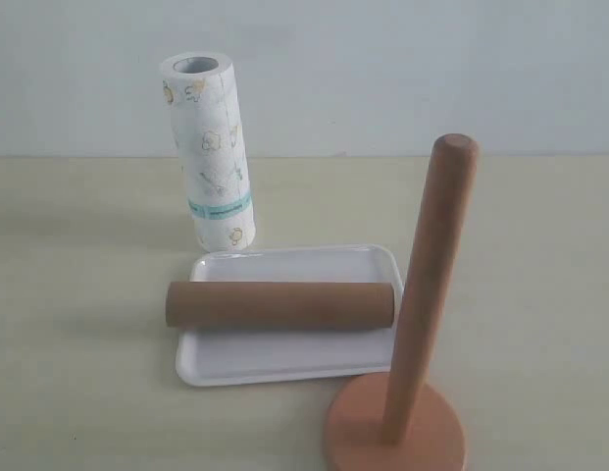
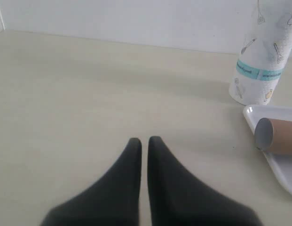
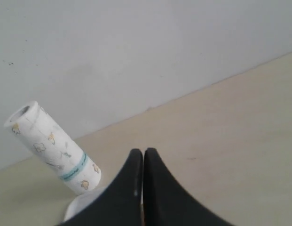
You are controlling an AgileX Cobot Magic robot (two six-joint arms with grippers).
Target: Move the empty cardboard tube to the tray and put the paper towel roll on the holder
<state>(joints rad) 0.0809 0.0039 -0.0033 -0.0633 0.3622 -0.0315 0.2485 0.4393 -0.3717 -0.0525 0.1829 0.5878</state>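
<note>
Tube (image 1: 281, 305) lies across the tray (image 1: 284, 358), seemingly delivered; paper towel roll (image 1: 208, 147) stands behind the tray, awaiting the bare holder (image 1: 429, 285). Left gripper (image 2: 144, 141) and right gripper (image 3: 143, 153): jaws pressed together.

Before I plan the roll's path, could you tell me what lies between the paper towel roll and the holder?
In the exterior view, the tray lies between the paper towel roll and the holder, with the empty cardboard tube lying across it.
</note>
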